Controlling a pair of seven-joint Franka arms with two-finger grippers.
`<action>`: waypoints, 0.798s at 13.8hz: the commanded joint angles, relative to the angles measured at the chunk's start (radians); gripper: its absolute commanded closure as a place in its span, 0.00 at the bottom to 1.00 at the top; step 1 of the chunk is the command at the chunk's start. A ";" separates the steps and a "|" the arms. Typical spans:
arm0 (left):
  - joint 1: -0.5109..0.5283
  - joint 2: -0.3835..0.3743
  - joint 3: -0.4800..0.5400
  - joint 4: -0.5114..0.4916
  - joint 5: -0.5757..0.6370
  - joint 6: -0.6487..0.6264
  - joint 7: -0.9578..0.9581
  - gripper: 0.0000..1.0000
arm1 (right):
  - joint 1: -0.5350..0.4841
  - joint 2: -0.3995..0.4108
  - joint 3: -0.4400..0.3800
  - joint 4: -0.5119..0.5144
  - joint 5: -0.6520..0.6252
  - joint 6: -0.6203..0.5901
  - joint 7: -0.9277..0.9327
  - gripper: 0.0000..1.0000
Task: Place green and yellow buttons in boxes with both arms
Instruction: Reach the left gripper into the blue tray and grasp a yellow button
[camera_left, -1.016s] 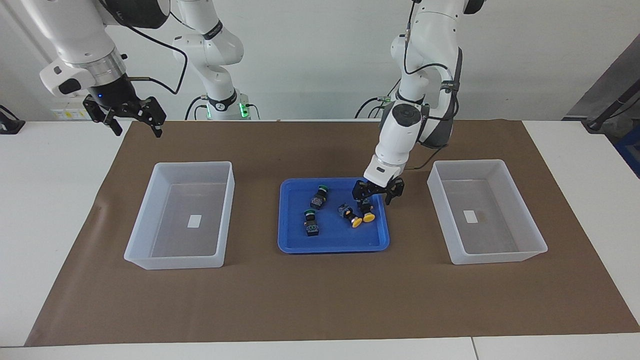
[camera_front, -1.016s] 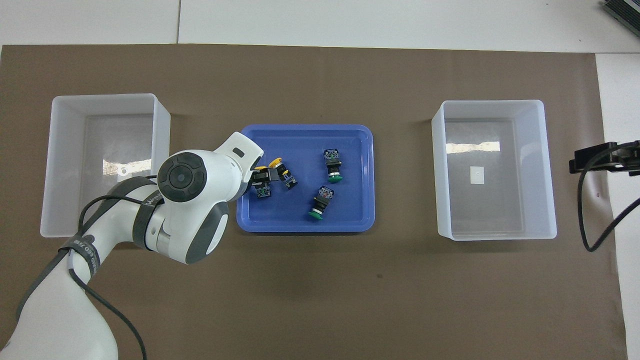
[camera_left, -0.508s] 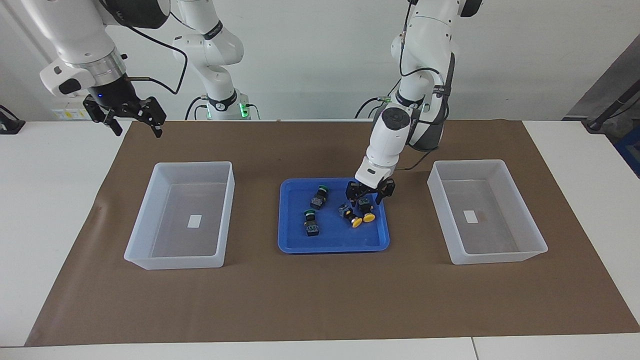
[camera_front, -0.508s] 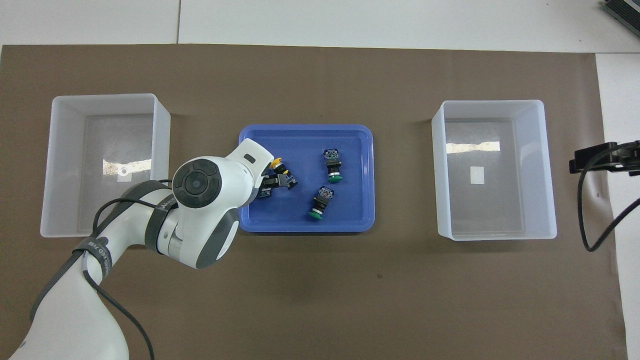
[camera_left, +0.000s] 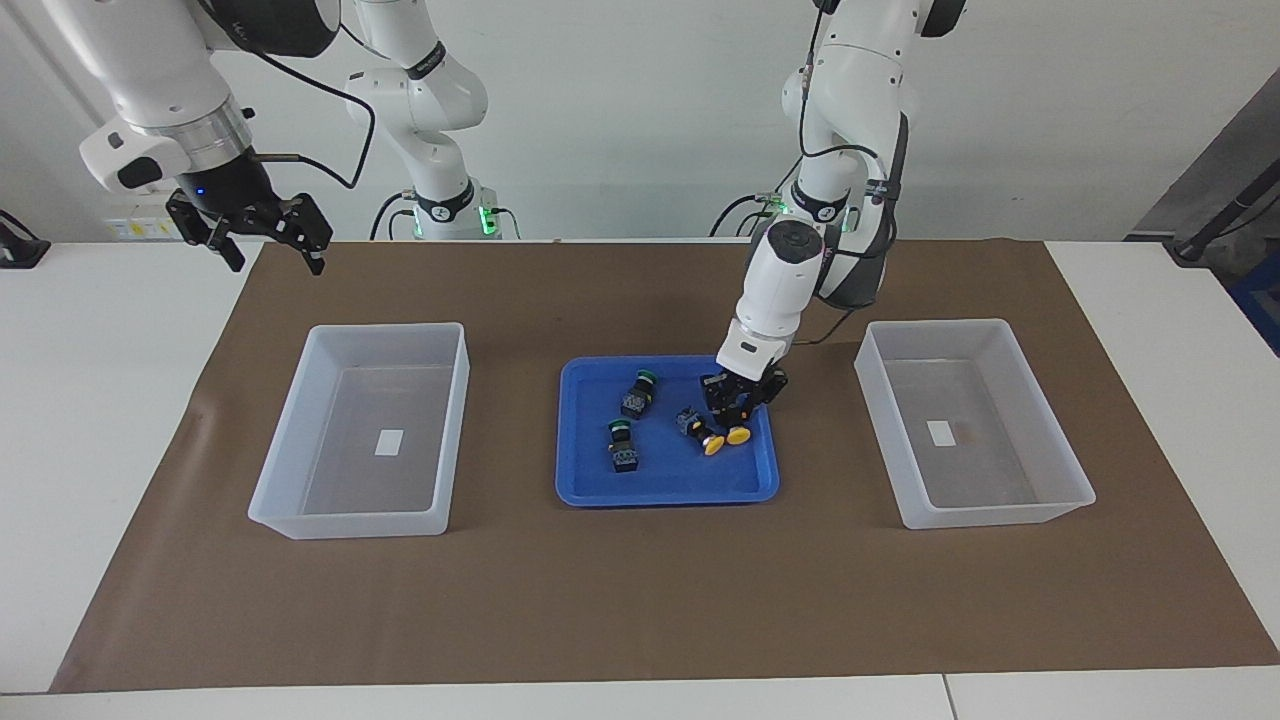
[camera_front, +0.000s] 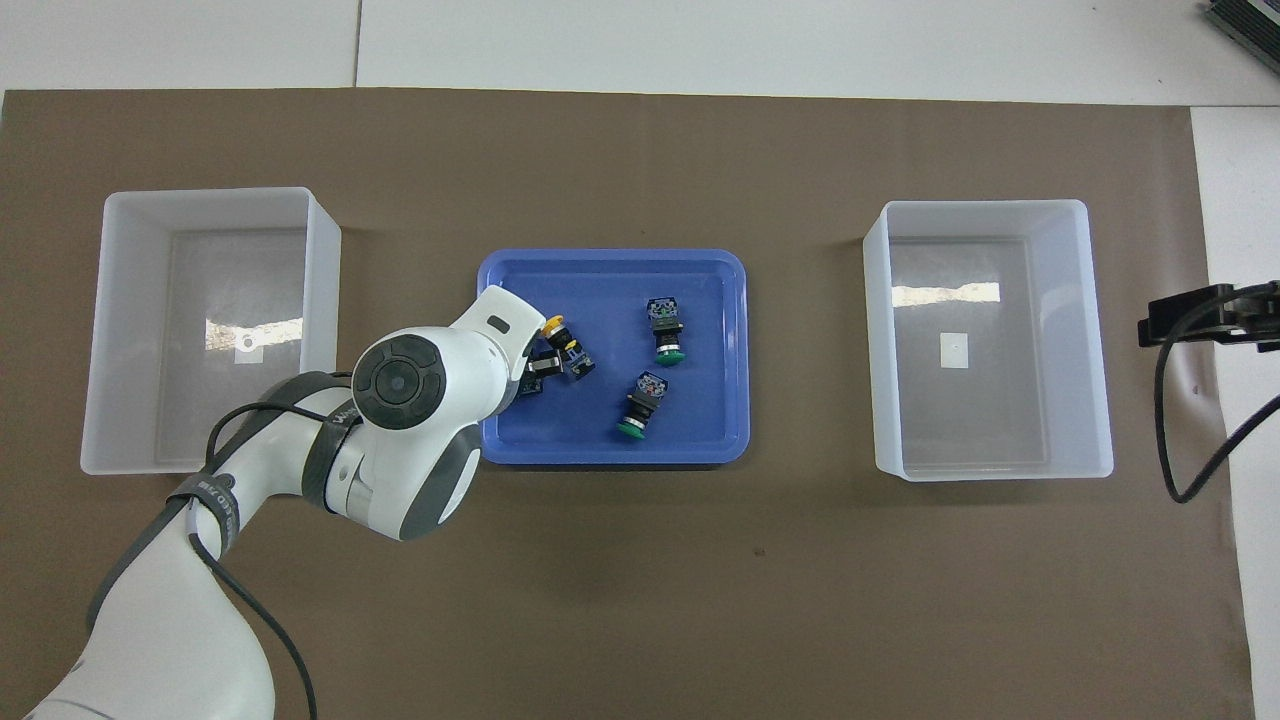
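Note:
Two green buttons (camera_left: 638, 392) (camera_left: 622, 446) and two yellow buttons (camera_left: 700, 430) (camera_left: 737, 424) lie in a shallow blue tray (camera_left: 668, 485). My left gripper (camera_left: 741, 403) is low in the tray, open, its fingers on either side of the body of the yellow button toward the left arm's end. In the overhead view my left wrist hides most of that button (camera_front: 530, 384). The other yellow button (camera_front: 570, 352) and the green buttons (camera_front: 665, 330) (camera_front: 640, 400) show. My right gripper (camera_left: 277, 262) waits open, raised over the right arm's end of the table.
Two translucent boxes hold only a white label each. One (camera_left: 385, 328) stands toward the right arm's end, one (camera_left: 940, 324) toward the left arm's end, with the tray between them. A brown mat (camera_left: 640, 600) covers the table.
My left gripper has come down around the yellow button's body. The right arm has not moved.

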 joint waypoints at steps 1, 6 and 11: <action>0.000 0.008 0.006 -0.017 0.009 0.042 -0.036 0.86 | -0.006 -0.023 0.007 -0.024 -0.002 -0.003 -0.018 0.00; 0.024 -0.003 0.010 0.057 0.009 -0.054 -0.033 1.00 | -0.006 -0.023 0.007 -0.024 -0.002 -0.003 -0.018 0.00; 0.165 -0.021 0.006 0.353 0.009 -0.464 0.015 1.00 | -0.006 -0.023 0.007 -0.024 0.000 -0.003 -0.018 0.00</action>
